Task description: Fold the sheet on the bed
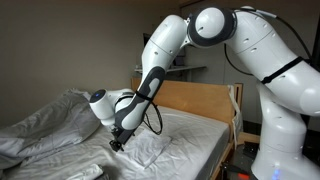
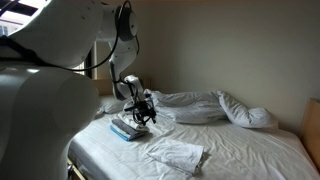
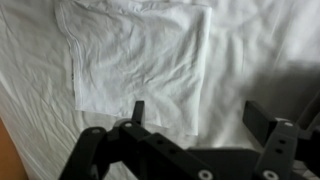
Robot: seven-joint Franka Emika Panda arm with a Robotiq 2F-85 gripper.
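A thin white sheet (image 3: 140,55) lies flat and wrinkled on the bed (image 3: 265,40), just below my tool (image 3: 200,118), whose jaws stand wide apart and empty. I judge it light, limp and prone to bunching, so I would pinch its near corner.

1. No text, label, brand, number or sign can be read in either exterior view.
2. In the wrist view, the sheet (image 3: 140,60) and the tool (image 3: 196,112) show no legible marking.
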